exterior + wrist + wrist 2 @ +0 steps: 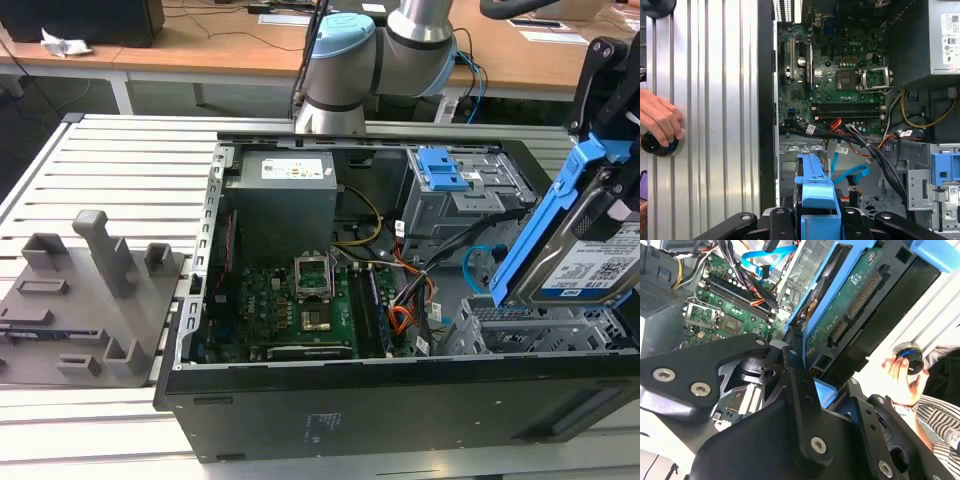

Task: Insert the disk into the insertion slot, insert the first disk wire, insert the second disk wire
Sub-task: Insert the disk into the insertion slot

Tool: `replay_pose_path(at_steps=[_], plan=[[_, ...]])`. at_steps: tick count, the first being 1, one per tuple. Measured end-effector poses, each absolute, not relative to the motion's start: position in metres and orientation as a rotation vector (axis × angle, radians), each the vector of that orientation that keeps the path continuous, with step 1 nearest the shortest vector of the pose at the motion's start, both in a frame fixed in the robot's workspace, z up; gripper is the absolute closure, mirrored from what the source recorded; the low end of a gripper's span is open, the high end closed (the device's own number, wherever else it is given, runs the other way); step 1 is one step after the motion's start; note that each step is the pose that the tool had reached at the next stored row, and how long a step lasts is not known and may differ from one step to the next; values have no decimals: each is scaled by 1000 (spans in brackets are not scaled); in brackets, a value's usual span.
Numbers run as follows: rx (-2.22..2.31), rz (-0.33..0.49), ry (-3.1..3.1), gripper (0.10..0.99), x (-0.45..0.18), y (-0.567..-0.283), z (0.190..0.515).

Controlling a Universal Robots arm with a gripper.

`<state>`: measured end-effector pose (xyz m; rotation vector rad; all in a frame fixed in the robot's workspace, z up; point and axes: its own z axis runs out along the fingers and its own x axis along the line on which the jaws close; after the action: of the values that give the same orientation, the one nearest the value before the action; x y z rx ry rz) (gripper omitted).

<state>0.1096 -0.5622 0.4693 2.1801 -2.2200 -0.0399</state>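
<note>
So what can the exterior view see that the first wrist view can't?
The exterior view gives the arm's grey-and-blue joint, the grey blocks at its left, and the disk with its white label. The first wrist view gives a person's hand on a black knob. Both share the green motherboard, the disk's blue caddy, and the second disk wire.

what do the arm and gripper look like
The arm is made of rounded silver-grey tube sections with a light-blue cap on a joint, and a thin black cable runs alongside it. The gripper is matte black, with flat angular linkage bars joined at pivots and dotted with silver screw heads, as seen in both wrist views.
</note>
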Motion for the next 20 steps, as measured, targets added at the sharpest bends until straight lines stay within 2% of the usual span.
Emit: replay_pose_path(at_steps=[6, 15, 20], plan=[[2180, -40, -2220, 722, 110, -562, 459], [2188, -40, -2212, 722, 110, -541, 456], [2190, -40, -2210, 722, 110, -540, 447]])
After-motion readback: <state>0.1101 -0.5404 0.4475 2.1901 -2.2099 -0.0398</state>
